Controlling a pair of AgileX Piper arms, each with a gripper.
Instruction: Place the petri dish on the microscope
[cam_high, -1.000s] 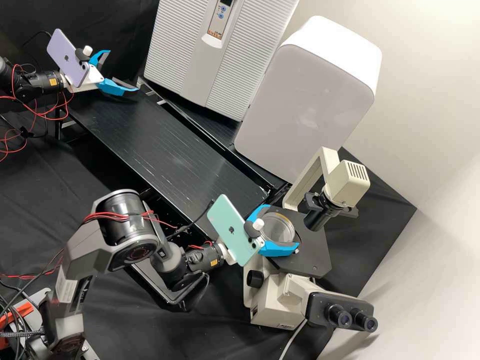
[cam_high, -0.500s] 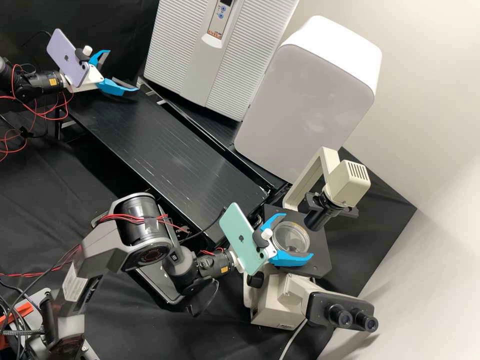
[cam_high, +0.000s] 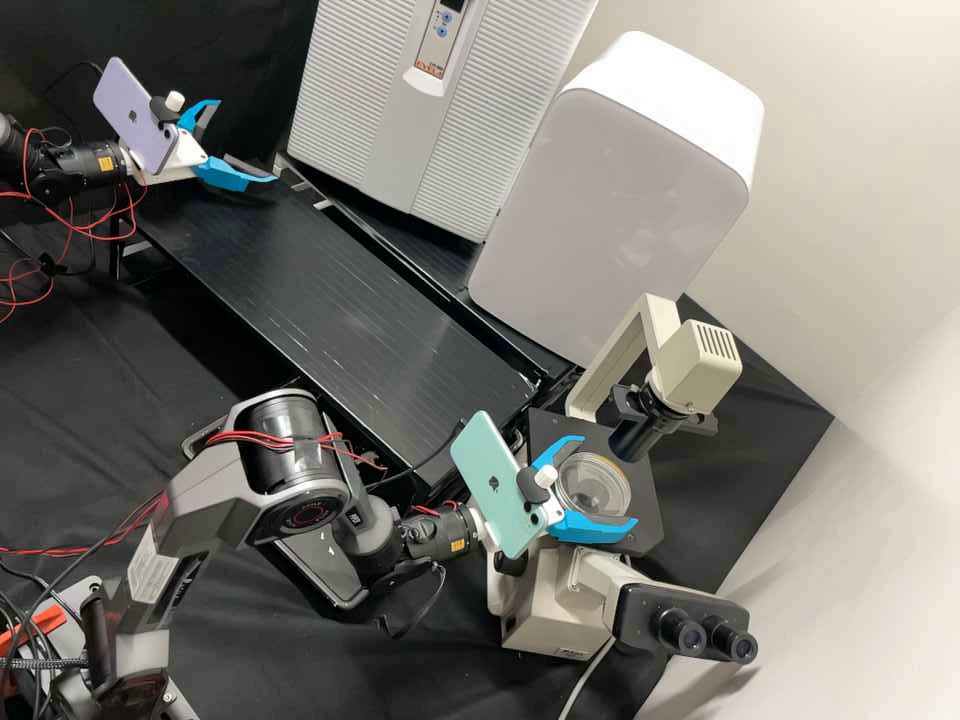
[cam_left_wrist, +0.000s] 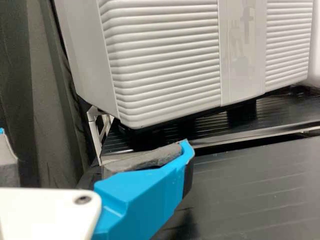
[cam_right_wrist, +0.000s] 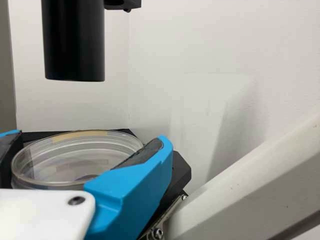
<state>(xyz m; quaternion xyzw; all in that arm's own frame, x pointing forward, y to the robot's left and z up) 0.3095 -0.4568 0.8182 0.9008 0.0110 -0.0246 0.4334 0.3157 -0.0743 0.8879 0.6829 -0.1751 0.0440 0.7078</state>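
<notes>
My right gripper (cam_high: 608, 479) is over the black stage (cam_high: 646, 497) of the microscope (cam_high: 560, 610), shut on the clear petri dish (cam_high: 592, 488). In the right wrist view, the round dish (cam_right_wrist: 75, 161) lies roughly level between the pads of the right gripper (cam_right_wrist: 86, 138). Whether its underside touches the stage, I cannot tell. At the upper left of the high view, my left gripper (cam_high: 245, 142) stands open and holds nothing, beside the black bench's far end. The left wrist view has the left gripper (cam_left_wrist: 95, 140) before the ribbed white machine.
The microscope's dark condenser tube (cam_high: 640, 435) hangs beside the dish, under a cream lamp housing (cam_high: 697, 368). Its eyepieces (cam_high: 700, 638) point toward the lower right. A ribbed white machine (cam_high: 400, 180) and a smooth white box (cam_high: 610, 210) stand behind the black bench (cam_high: 330, 310).
My right gripper has carried the petri dish right and lower in the high view, farther over the stage, with less movement in the latter half-second. The left arm has kept still.
</notes>
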